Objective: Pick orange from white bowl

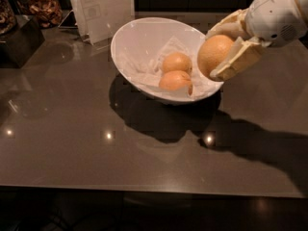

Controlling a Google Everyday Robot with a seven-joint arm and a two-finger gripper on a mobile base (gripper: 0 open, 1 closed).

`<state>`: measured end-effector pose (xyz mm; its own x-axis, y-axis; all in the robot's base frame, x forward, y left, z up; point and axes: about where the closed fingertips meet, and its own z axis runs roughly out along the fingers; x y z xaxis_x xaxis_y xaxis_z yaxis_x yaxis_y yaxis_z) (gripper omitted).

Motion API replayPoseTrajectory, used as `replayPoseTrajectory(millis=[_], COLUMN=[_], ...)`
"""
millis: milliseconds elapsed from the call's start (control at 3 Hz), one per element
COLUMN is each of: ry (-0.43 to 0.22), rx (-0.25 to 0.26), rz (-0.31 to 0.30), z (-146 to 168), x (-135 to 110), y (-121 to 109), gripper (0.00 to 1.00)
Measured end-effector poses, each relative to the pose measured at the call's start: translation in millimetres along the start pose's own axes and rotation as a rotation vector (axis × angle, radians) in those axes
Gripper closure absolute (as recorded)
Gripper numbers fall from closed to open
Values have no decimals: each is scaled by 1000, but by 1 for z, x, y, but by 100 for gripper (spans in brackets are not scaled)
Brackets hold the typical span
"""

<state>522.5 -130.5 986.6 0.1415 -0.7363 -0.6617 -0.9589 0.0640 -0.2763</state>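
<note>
My gripper (219, 49) comes in from the upper right and is shut on the orange (213, 53), the largest one. It holds the orange in the air above the right rim of the white bowl (130, 37). The bowl stands on the dark table, lined with crumpled white paper. Two smaller oranges (176, 62) (175, 81) lie inside it, left of the gripper.
A white printed sign (101, 8) stands behind the bowl at the back left. A dark box (21, 40) and a container of snacks (41, 8) are at the far left. The table's front edge (144, 189) runs along the bottom.
</note>
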Motion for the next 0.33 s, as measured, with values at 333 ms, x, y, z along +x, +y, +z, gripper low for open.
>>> replayPoseTrajectory(millis=[333], ry=[-22], rx=[46], rz=[-26], z=[-25], x=[-7], y=[15], gripper=[100])
